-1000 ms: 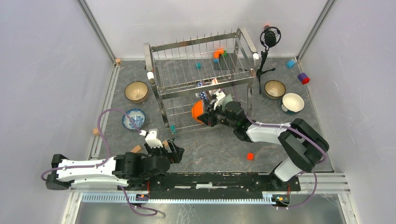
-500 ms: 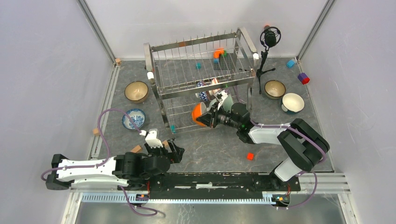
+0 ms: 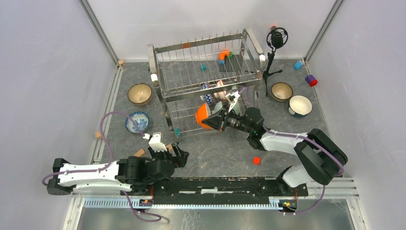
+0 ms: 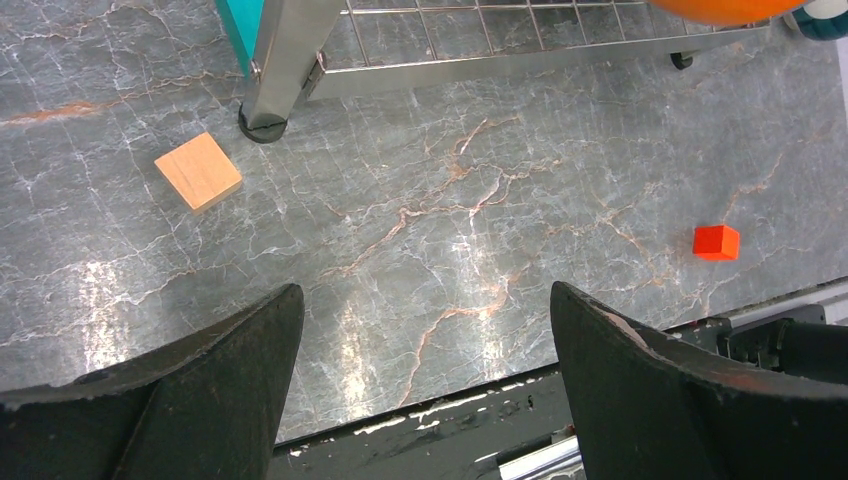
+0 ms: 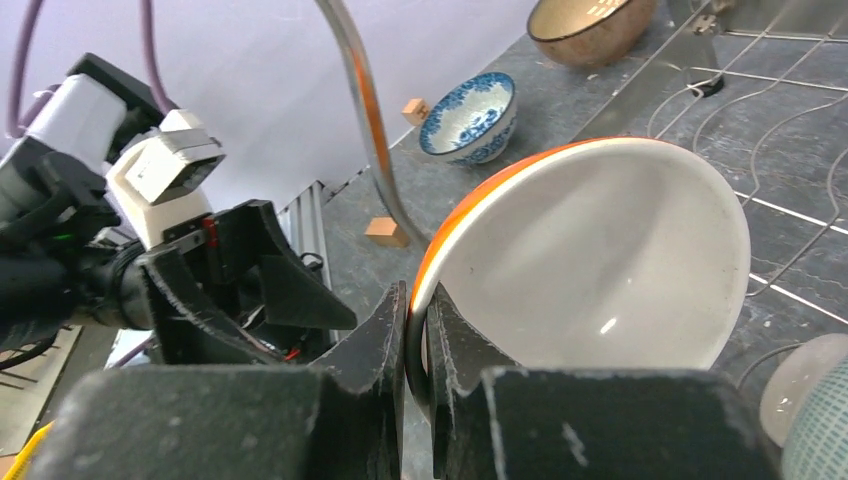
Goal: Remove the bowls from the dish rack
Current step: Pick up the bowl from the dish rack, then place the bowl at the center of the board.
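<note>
So, found the right gripper (image 5: 417, 310) pinched tight on the rim of the orange bowl (image 5: 600, 250), one finger on the white inside and the other on the orange outside. Saw that bowl tipped up on its edge at the front of the lower tier of the dish rack (image 3: 206, 67), hollow side turned toward the wrist. Honestly couldn't tell resting on the wires from hanging just clear of them.

Also spotted a blue-patterned bowl (image 3: 208, 98) deeper in the same tier, tucked under the upper one.

Caught the left gripper (image 4: 425, 300) parked low near the front edge of the table (image 3: 215, 148), jaws spread wide, holding nothing. Only grey marbled surface below it, plus a wooden block (image 4: 198, 171) near a rack foot and a red block (image 4: 716, 242) off to the side.

Counted four bowls out on the table: a brown bowl (image 3: 140, 94) and a blue-and-white bowl (image 3: 137, 121) left of the rack, then a second brown bowl (image 3: 282, 91) and a white bowl (image 3: 300, 105) on the right, near the black microphone tripod (image 3: 272, 57).
</note>
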`<state>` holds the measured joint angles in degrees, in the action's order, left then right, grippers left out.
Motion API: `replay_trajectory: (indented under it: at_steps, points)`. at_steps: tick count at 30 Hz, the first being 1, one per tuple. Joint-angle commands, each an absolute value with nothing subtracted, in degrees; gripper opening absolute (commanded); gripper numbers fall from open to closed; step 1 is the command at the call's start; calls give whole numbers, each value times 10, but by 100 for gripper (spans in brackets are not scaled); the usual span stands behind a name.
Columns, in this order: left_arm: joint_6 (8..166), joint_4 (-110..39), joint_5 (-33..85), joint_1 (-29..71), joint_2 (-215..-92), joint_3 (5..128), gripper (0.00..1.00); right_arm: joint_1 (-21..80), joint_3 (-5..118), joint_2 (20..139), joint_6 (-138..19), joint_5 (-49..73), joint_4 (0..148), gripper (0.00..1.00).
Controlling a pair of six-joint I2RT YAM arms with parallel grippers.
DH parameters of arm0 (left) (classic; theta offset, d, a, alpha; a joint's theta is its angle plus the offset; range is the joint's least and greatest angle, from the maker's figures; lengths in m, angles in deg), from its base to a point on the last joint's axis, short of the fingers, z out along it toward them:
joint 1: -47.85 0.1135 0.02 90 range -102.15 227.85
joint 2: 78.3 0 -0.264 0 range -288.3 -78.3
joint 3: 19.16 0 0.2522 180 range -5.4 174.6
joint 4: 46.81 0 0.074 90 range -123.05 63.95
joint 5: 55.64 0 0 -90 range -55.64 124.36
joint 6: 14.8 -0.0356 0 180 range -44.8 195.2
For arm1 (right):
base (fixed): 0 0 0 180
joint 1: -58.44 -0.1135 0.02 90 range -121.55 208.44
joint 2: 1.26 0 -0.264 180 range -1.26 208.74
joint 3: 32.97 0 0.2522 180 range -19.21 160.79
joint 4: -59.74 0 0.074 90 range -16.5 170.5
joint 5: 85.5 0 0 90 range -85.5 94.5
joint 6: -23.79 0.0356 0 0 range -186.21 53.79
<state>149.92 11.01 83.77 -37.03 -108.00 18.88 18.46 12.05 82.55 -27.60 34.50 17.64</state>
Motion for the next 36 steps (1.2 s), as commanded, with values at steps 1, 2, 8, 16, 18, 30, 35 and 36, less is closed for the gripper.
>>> replay_trajectory:
  at_steps: [1, 2, 8, 16, 18, 30, 35, 36]
  points:
    - [1503, 107, 867, -370, -1078, 220, 98, 186, 98, 778, -252, 377, 105, 0]
    - [1502, 112, 867, -370, -1076, 225, 98, 186, 89, 766, -251, 380, 105, 0]
    - [1496, 134, 871, -369, -1062, 253, 99, 173, 31, 640, -325, 374, 227, 0]
    - [1521, 158, 910, -370, -1060, 279, 100, 102, 24, 435, -518, 248, 572, 0]
    - [1503, 125, 906, -370, -1036, 265, 100, 75, 19, 403, -545, 200, 628, 0]
    - [1379, -50, 802, -370, -1090, 225, 100, -186, 46, 482, -658, -151, 721, 0]
    - [1341, -11, 773, -371, -1250, 321, 100, -261, 74, 550, -703, -226, 730, 0]
    - [1338, -10, 771, -370, -1264, 329, 100, -271, 75, 554, -707, -236, 731, 0]
